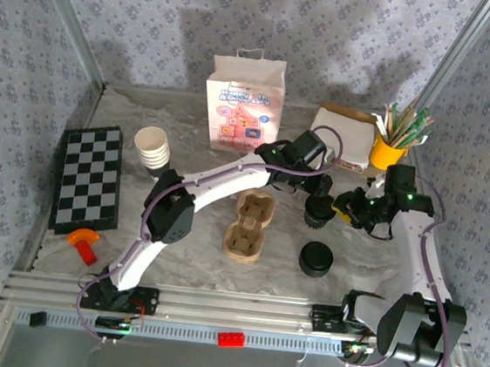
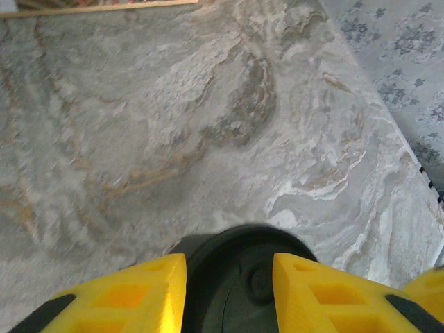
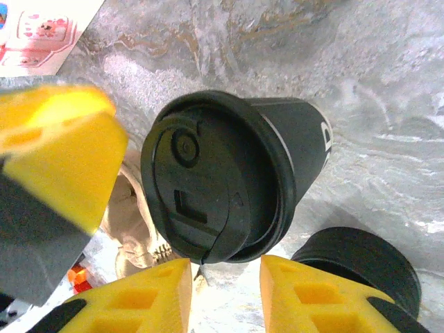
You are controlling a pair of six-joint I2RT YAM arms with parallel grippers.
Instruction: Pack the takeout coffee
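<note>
left end effector [image 2: 229, 279] over lidded cup [image 3: 222, 180]

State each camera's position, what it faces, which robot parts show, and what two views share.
Top external: above and behind, facing down on the table; left arm and right arm show.
Left wrist: behind its yellow fingers, looking down at the black lid.
Right wrist: behind its fingers, looking at the lidded black cup.
Shared: that lid, both wrist views.

Robotics laboratory test cell: aluminium rail [image 1: 240, 309] at 6 o'clock carries left arm [image 1: 219, 181] and right arm [image 1: 419, 250]; marble-patterned worktop [image 1: 192, 266]; wallpapered panels [image 1: 157, 16] in metal framing [image 1: 69, 20] from 9 to 3 o'clock.
</note>
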